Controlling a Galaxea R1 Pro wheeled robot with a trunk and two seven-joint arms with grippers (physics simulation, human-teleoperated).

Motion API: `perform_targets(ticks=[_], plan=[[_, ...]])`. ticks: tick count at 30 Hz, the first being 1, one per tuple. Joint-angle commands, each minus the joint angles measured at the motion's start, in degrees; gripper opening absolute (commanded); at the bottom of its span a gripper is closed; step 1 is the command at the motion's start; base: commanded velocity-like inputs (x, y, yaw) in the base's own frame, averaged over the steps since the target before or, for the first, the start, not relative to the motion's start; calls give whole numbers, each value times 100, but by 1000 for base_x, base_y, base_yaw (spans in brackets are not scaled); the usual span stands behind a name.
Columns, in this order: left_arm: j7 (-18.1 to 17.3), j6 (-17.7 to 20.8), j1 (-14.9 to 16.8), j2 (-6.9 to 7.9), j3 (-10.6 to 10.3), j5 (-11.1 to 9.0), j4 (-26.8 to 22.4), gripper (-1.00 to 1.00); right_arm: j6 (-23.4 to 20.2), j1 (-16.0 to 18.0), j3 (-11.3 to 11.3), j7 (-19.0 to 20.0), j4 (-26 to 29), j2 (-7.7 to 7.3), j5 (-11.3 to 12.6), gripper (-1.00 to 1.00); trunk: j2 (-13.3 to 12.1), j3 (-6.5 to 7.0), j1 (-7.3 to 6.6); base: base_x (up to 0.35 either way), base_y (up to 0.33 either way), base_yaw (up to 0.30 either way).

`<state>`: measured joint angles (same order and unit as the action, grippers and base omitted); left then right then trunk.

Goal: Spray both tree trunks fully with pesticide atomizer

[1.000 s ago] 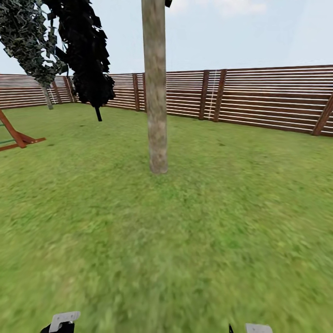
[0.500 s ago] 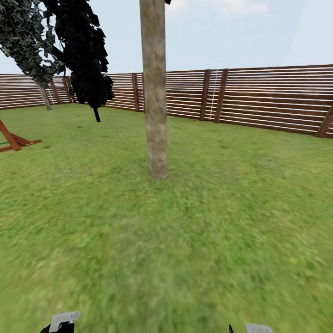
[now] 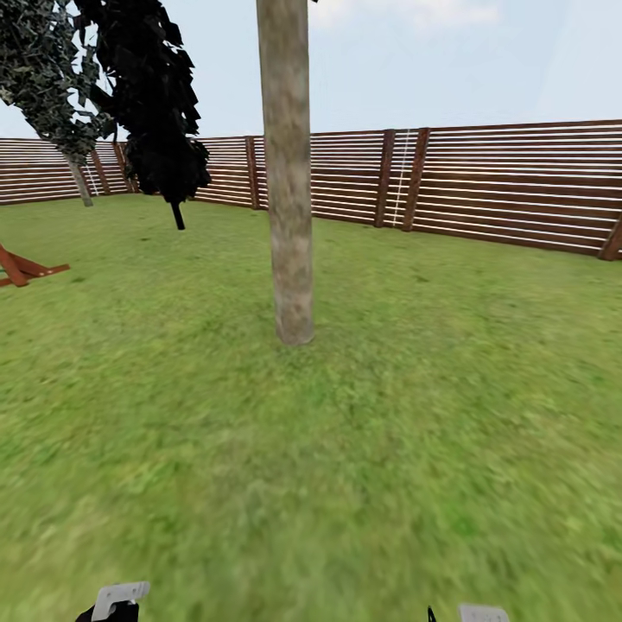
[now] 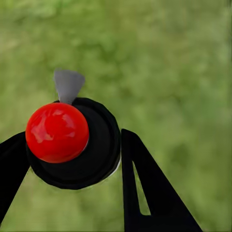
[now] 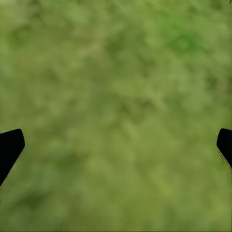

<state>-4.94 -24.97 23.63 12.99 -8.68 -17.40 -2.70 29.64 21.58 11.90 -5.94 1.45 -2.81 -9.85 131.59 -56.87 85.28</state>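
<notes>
Standing on the green grass lawn (image 3: 363, 484), the robot faces a thick, smooth grey-tan mottled tree trunk (image 3: 289, 190) rising straight ahead, some way off, with a brown horizontal-slat wooden fence (image 3: 510, 186) behind it. A second tree with dark ragged foliage (image 3: 151, 95) stands farther back, toward the fence on the left.

Seen from the left wrist, the left claw (image 4: 72, 159) has its black fingers closed around a black round-bodied pesticide atomizer with a glossy red knob and a small grey nozzle (image 4: 72, 142), carried above blurred grass. So the pick-up looks finished.

From the right wrist, the right claw (image 5: 116, 145) is spread wide, its black fingertips (image 5: 9, 147) at opposite edges with nothing but grass between them.

By my judgement the spraying is all still to come: the near trunk shows no pale specks that I can make out, and the atomizer is well apart from it. What remains is closing in on this trunk, coating it fully, then doing the same for the second tree.
</notes>
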Motion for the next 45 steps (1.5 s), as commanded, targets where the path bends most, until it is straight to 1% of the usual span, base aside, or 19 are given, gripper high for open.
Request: perform_targets(ticks=[1, 15, 45], plan=[[-28, -17, 4, 2, -38, -61, 6, -100, 15, 4, 31, -30, -5, 0, -61, 100, 2, -5, 3, 340, 0, 0], [-26, -17, 4, 2, -38, -56, 6, -100, 15, 4, 31, -30, -8, 0, -61, 100, 2, -5, 3, 340, 7, 0], [-38, -26, 2, 4, -38, -61, -2, -100, 15, 4, 27, -30, -10, 4, -61, 100, 2, -5, 3, 328, 101, 0]])
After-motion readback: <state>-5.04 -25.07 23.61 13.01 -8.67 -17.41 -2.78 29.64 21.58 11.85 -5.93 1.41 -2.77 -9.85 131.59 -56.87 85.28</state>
